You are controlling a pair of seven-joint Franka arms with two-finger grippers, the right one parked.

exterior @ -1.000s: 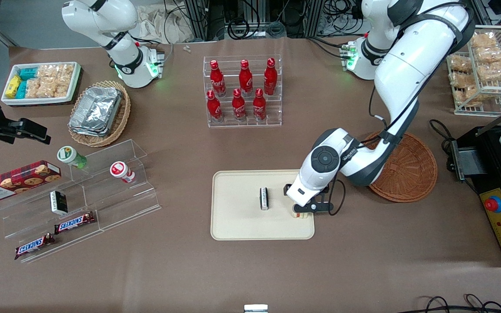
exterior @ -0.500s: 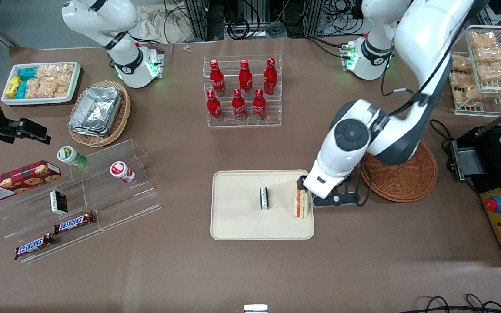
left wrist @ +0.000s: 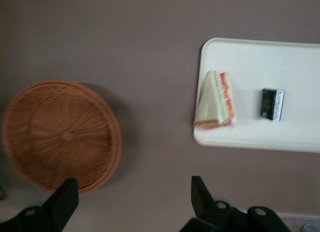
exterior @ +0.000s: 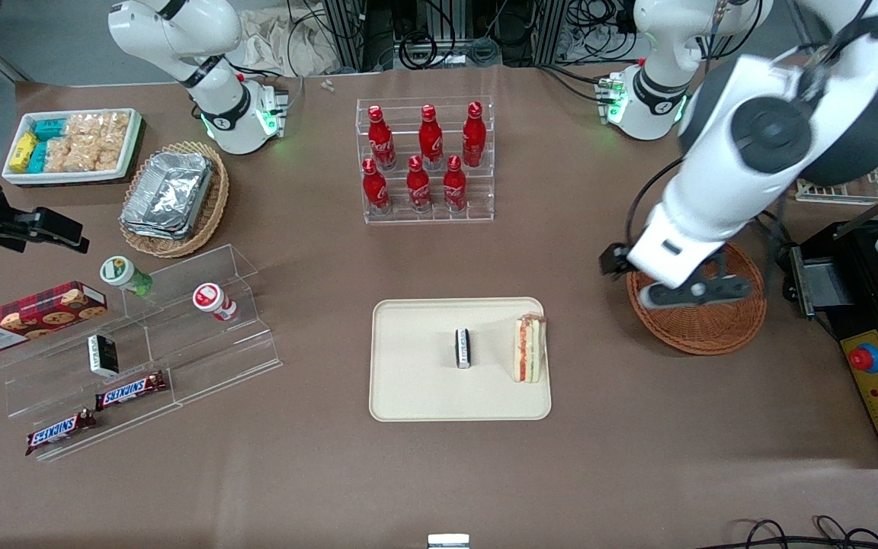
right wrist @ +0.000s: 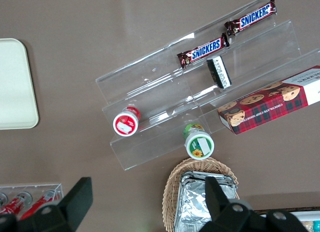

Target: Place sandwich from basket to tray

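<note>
My working arm wears glossy white shells with dark grey joint caps; a black cable loops alongside; its black two-finger gripper (exterior: 664,282) hangs above the table; green lights glow at the base.

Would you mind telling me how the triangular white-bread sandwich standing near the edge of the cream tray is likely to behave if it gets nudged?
The triangular white-bread sandwich stands on a narrow edge on the cream tray, so a sideways push would probably tip it flat. Its layered filling suggests it is soft and may squash or shear apart. It looks light, so likely slides easily. The open gripper hangs above the woven basket, clear of it.
</note>
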